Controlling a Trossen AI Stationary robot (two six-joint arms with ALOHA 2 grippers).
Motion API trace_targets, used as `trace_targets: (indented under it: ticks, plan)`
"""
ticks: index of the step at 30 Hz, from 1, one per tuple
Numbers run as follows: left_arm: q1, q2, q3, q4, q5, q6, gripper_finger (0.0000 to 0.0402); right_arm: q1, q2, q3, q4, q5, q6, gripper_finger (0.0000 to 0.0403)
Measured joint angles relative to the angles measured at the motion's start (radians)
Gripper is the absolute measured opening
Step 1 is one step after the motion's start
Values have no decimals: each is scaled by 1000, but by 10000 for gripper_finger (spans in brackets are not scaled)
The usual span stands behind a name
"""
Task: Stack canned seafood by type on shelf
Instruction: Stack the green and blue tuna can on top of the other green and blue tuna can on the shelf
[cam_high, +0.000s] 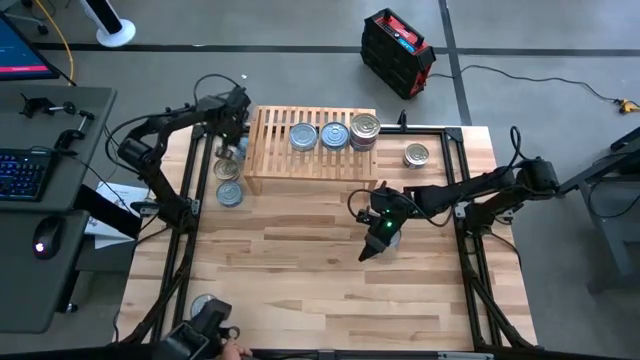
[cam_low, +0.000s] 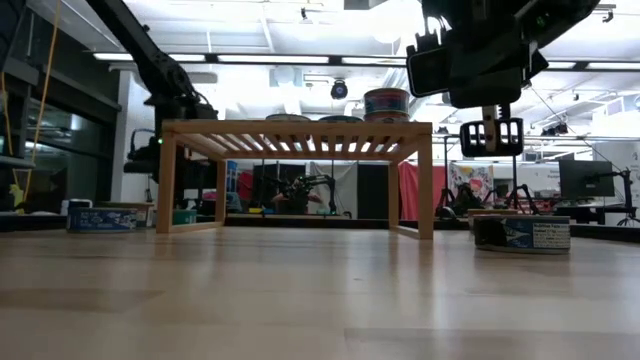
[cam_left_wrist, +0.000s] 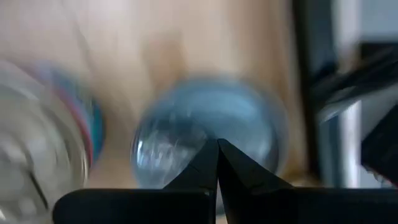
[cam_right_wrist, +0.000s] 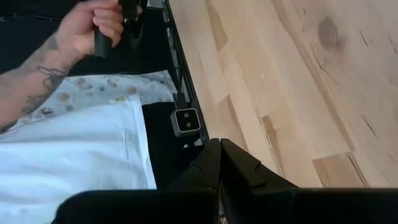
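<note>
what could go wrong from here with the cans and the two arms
The left tool is shut right above a silvery can beside the shelf; it must open or it will just knock it into the neighbouring can. The right tool hangs shut, holding nothing, near a can under that arm that a sweep could shove. The two-high stack on the shelf could topple if bumped.

Two dark, matte arms of jointed segments, with black cables looped along them. The right arm (cam_high: 470, 192) shows a small green light near its wrist.
</note>
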Motion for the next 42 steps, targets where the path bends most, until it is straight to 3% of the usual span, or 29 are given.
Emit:
trace_targets:
  ticks: [4,9,16,26,34,42]
  plan:
    - [-23,-4,-46,106,11,-36,0,-1,0,0,1,0,20,0]
    - [-23,-6,-83,126,6,-56,0,-1,0,0,2,-2,34,0]
    - [-22,-43,-125,20,-63,51,0,-1,0,0,5,-6,36,0]
    - [-42,-207,-253,-101,-107,91,0,-1,0,0,5,-6,28,0]
    - [-173,-335,-396,-93,-121,-41,0,-1,0,0,5,-6,26,0]
    - [-340,-370,-417,-147,-104,-189,0,0,0,0,5,-31,26,0]
